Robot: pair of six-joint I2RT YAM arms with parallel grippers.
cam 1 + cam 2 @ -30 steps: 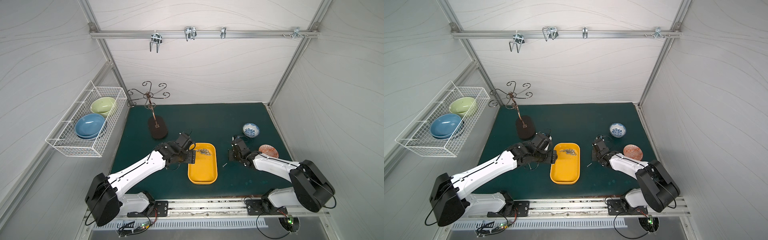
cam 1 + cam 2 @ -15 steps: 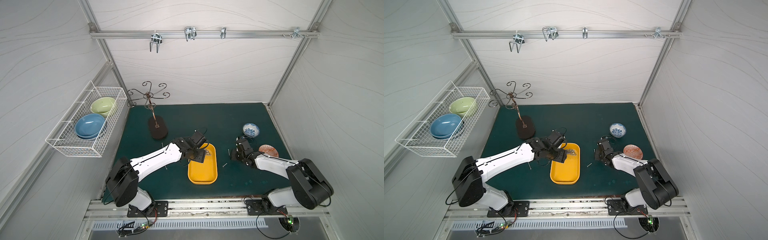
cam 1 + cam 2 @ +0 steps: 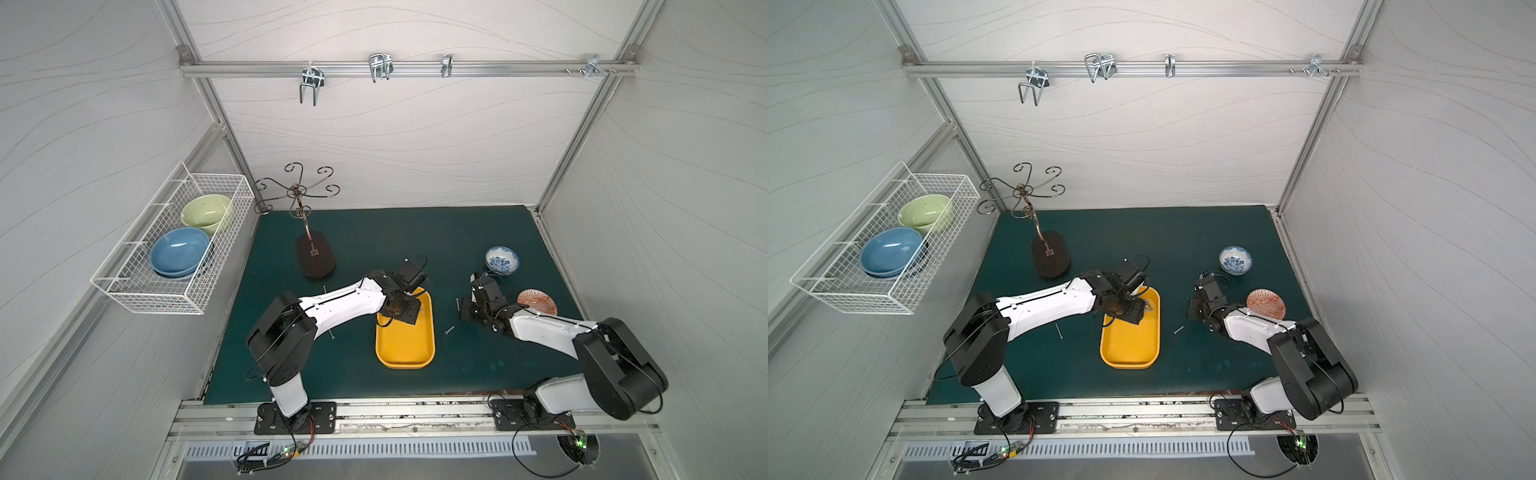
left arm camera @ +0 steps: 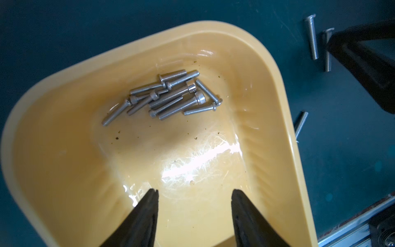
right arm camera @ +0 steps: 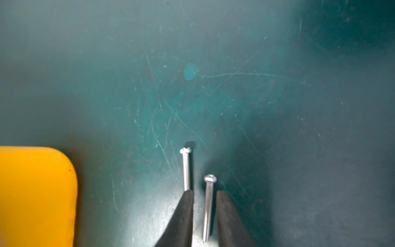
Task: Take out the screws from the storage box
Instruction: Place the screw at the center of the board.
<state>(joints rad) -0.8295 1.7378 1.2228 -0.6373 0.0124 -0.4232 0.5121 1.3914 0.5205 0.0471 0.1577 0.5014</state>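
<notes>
The storage box [image 3: 405,347] [image 3: 1129,347], a yellow tray, lies mid-mat. Several screws [image 4: 168,96] are piled at its far end, and the pile's edge shows in a top view [image 3: 1148,305]. My left gripper [image 4: 193,191] [image 3: 409,311] hangs open over the tray's floor [image 4: 64,149], short of the pile, with nothing between its fingers. My right gripper [image 5: 204,192] [image 3: 465,309] is low over the mat to the right of the tray's corner [image 5: 32,192]. Its jaws stand slightly apart around one screw [image 5: 208,205] that lies on the mat, with gaps on both sides. Another screw [image 5: 186,169] lies beside it.
Loose screws lie on the mat right [image 3: 449,330] and left [image 3: 331,336] of the tray. A blue-and-white bowl [image 3: 502,259] and a red patterned plate [image 3: 537,301] sit behind the right arm. A hook stand [image 3: 315,259] is at back left, a wire basket [image 3: 174,249] on the left wall.
My left arm has swung right from beside the tray to over it, its jaws narrowing. My right gripper has gone from shut to slightly apart around a screw on the mat.
</notes>
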